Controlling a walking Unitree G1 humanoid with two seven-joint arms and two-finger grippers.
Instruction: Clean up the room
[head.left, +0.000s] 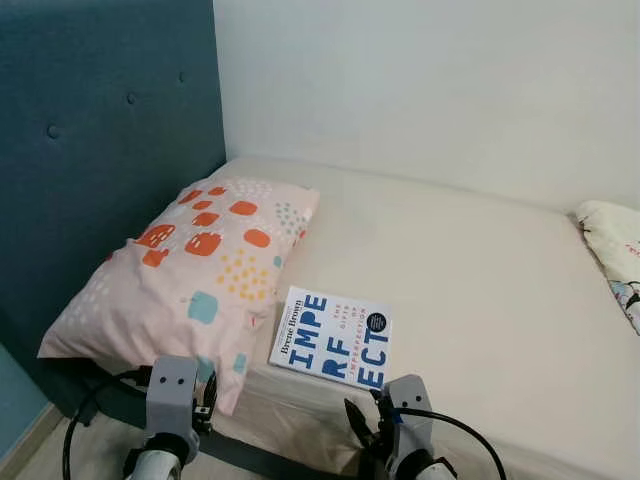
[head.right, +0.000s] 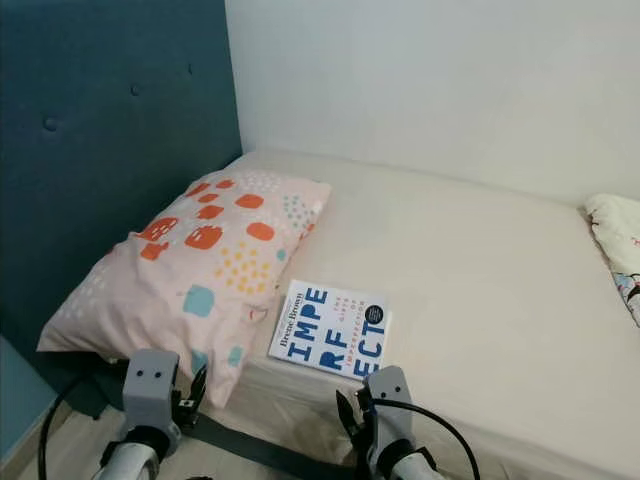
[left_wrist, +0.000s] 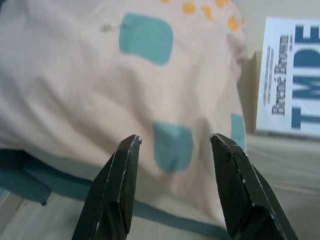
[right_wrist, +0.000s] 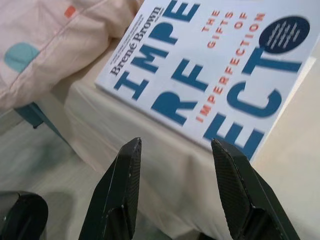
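We see a cream bed (head.left: 480, 260) against a white wall (head.left: 430, 80); on it, a book (head.left: 332, 337) beside a pillow (head.left: 190, 270). Our left gripper (left_wrist: 175, 142) and right gripper (right_wrist: 175, 145) hover spread before the bed's near edge.

You have one bed (head.left: 470, 270) in front of you, spanning the middle and right of the frame, with one teal tufted headboard (head.left: 90, 150) at the upper left. On it you can count one patterned pillow (head.left: 190, 265) at centre left and one white book (head.left: 332, 337) with blue lettering at lower centre. One more patterned fabric item (head.left: 615, 255) sits at the right edge; you cannot tell what it is. Two grippers, the left gripper (left_wrist: 175, 142) and the right gripper (right_wrist: 176, 145), each show two black fingers set apart.
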